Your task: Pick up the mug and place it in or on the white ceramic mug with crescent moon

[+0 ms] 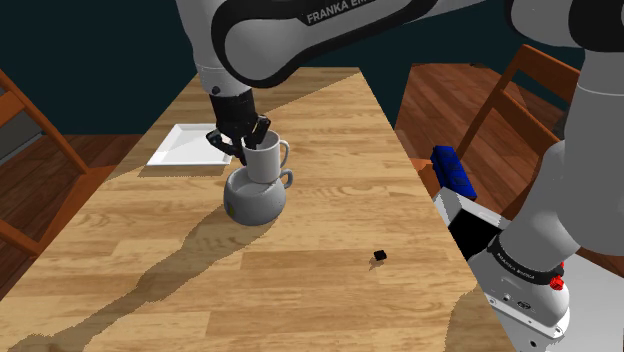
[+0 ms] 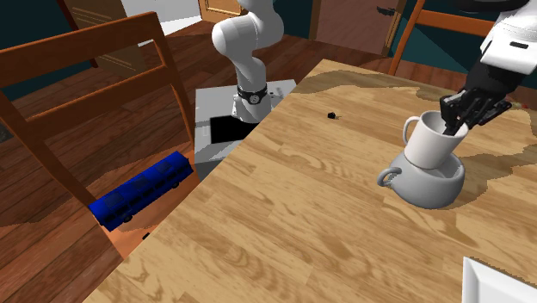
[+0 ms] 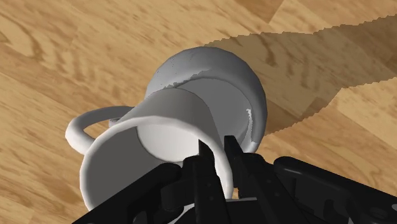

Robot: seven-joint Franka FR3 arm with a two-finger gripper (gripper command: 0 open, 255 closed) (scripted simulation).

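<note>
A black claw [image 3: 219, 156] is clamped on the rim of a plain white mug [image 1: 263, 160]. One finger is inside the cup and one outside its wall. The mug stands in the mouth of the wide mug [image 1: 255, 200], a squat, round-bellied vessel in pale grey-white with a smooth glazed look. The upper mug is straight-sided and narrower and leans a little. Both loop handles turn the same way, towards the stand [image 2: 206, 153]. Whether the mug's weight rests on the wide mug cannot be told.

The pair sits on a desk [image 1: 330, 110] of light wood planks with a clear grain, crossed by the jagged shadow of the white arm [image 1: 300, 35]. A flat white square plate [image 1: 185, 145] lies near the wide mug on the side away from the stand, without touching it. A small black object [image 1: 380, 256], too small to name, lies well apart from the wide mug on the stand's side. Nothing stands between it and the two mugs.

Off the desk's edge, well apart from the wide mug and beside the stand, a blue toy bus [image 2: 142, 196] lies on the seat of a reddish wooden chair [image 2: 86, 60]. The floor is dark wood boards.
</note>
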